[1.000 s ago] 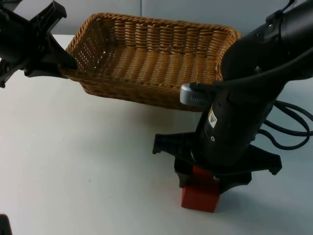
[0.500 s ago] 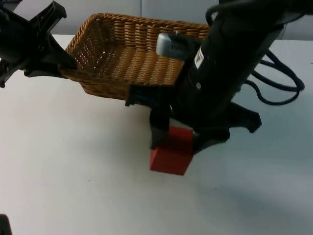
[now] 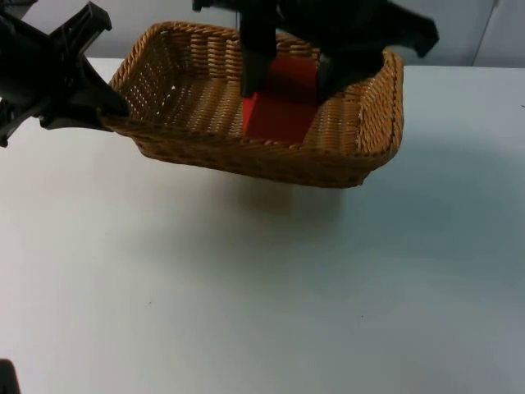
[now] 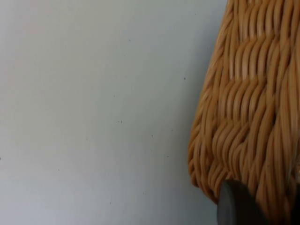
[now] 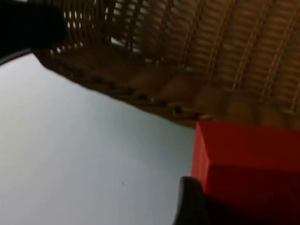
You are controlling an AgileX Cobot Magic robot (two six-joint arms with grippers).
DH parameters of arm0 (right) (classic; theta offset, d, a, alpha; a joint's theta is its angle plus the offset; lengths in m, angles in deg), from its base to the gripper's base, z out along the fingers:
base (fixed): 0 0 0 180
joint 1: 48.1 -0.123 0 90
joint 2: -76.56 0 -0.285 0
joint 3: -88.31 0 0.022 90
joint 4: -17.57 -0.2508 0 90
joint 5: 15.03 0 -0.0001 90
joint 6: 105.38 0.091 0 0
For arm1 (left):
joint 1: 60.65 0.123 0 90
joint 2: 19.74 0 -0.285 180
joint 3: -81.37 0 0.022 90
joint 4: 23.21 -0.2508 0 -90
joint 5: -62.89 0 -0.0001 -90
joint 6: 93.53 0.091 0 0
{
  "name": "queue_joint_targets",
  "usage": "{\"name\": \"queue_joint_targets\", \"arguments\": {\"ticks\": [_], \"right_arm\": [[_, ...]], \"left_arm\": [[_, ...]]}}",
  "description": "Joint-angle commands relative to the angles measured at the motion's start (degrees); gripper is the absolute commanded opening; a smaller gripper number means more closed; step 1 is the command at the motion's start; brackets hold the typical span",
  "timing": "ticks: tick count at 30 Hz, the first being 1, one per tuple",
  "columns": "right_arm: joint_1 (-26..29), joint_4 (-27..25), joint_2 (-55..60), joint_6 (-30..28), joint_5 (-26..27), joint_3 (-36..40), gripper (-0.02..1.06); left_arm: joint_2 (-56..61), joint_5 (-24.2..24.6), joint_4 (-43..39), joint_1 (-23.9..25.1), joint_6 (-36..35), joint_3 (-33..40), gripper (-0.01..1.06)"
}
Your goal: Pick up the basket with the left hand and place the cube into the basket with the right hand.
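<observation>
A woven wicker basket (image 3: pixel 344 164) hangs tilted above the white table, held at its left corner by my left gripper (image 3: pixel 111 111), which is shut on the rim. Its weave (image 4: pixel 248 108) also appears in the left wrist view, with one fingertip (image 4: pixel 234 206) against it. My right gripper (image 3: pixel 283 74) is above the basket's inside, shut on the red cube (image 3: pixel 279 103), which hangs over the basket floor. In the right wrist view the cube (image 5: pixel 248 164) sits beside a fingertip (image 5: pixel 190 201), with the basket wall (image 5: pixel 187 51) beyond.
The white table (image 3: pixel 246 287) spreads out in front of and below the basket. A grey partition wall (image 3: pixel 459 25) closes off the far side.
My right gripper has lifted the red cube off the table at the front right and carried it back and left, over the basket. The left gripper and basket have stayed still.
</observation>
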Motion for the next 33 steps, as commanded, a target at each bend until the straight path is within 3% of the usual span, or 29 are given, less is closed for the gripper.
{"name": "queue_joint_targets", "arguments": {"ticks": [1,10,12,16,21,22,25,28,33], "right_arm": [[1.00,2.19,-1.05,0.14,-1.57,-2.12,0.23],[6.43,8.27,0.52,-0.55,-2.76,-3.36,0.23],[7.41,10.78,1.85,-3.68,-2.21,-3.36,0.23],[7.70,10.77,2.52,-8.37,0.07,-3.36,0.30],[7.71,10.37,2.67,-10.02,6.03,-3.36,0.77],[7.71,10.37,2.67,-10.02,6.03,-3.36,0.77],[7.71,10.48,2.67,-12.05,6.93,-3.36,0.97],[7.71,11.09,2.67,-12.05,6.59,-3.36,1.00],[7.71,18.67,0.46,-9.74,3.28,-3.36,0.99]], "left_arm": [[0.89,0.69,1.80,-0.10,-0.21,-0.08,0.00],[0.89,0.69,1.80,-0.10,-0.21,-0.08,0.00],[0.89,0.69,1.80,-0.10,-0.21,-0.08,0.00],[0.89,0.69,1.80,-0.10,-0.21,-0.08,0.00],[0.89,0.69,1.80,-0.10,-0.21,-0.08,0.00],[0.89,0.69,1.80,-0.10,-0.21,-0.08,0.00],[0.89,0.69,1.80,-0.10,-0.21,-0.08,0.00],[0.89,0.69,1.80,-0.10,-0.21,-0.08,0.00],[0.89,0.69,1.80,-0.10,-0.21,-0.08,0.00]]}}
